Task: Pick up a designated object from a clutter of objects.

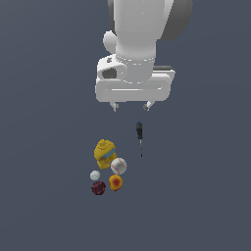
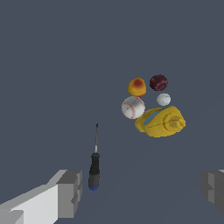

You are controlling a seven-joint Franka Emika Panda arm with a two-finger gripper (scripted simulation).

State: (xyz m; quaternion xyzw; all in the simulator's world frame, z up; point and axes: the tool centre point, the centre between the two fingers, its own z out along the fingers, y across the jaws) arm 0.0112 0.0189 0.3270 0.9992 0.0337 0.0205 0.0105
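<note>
Currently the approach step is in hand; nothing is grasped. The gripper (image 1: 131, 106) hangs in the upper centre of the exterior frame, fingers spread wide and empty. The maroon ball (image 1: 98, 188) rests on the floor in the lower centre-left, at the near edge of the clutter, just beside the orange ball (image 1: 115, 183) and tiny white ball (image 1: 95, 175), well apart from the gripper. Judgement: the next move requires a descent to the screwdriver, clear of the clutter. The screwdriver (image 1: 139, 136) lies nearest the tool.
</note>
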